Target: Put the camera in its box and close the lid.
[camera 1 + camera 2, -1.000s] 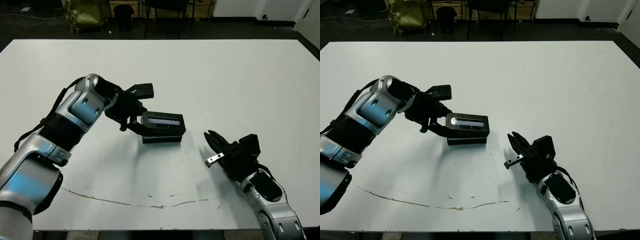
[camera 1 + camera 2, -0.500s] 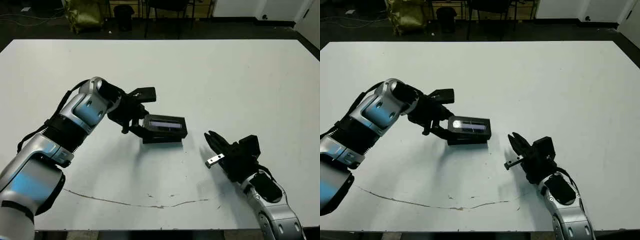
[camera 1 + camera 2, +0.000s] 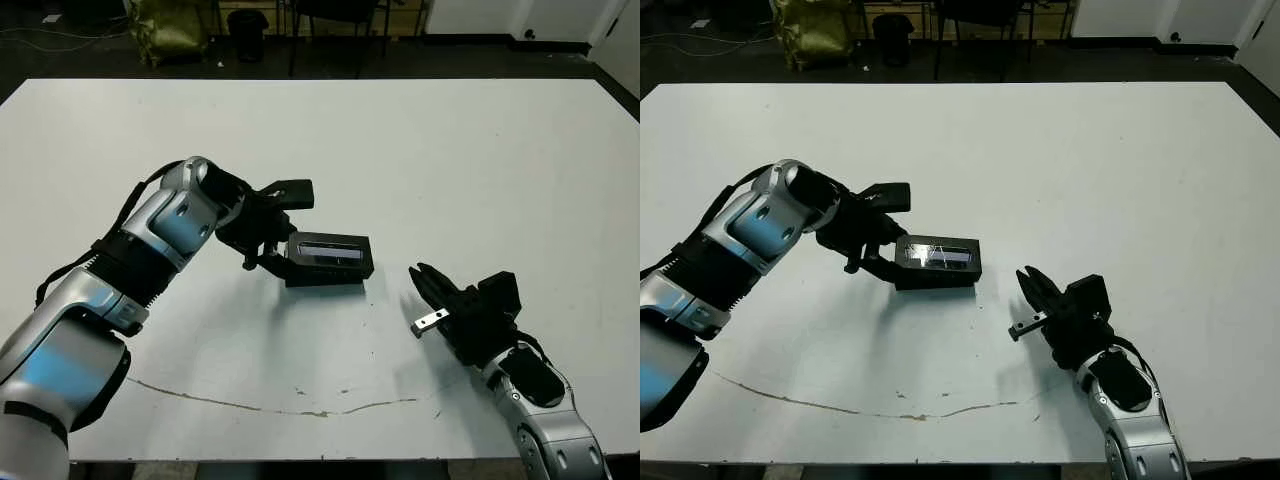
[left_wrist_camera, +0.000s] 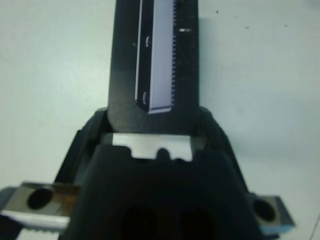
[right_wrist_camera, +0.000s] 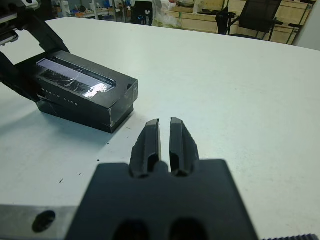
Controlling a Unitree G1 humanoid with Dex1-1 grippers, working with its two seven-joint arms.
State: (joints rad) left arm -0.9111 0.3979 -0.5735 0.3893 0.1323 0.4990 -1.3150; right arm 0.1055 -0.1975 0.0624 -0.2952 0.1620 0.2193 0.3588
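Near the middle of the white table sits the black box with the lid lying on top of it. The lid has a long pale strip down its middle. The camera cannot be seen; the lid covers the box. The left claw is at the left end of the lid. Its two fingers are spread wide, one above the lid's end and one low beside the box. The right claw is well apart from the box, down to the right. Its two fingers are pressed close together and hold nothing.
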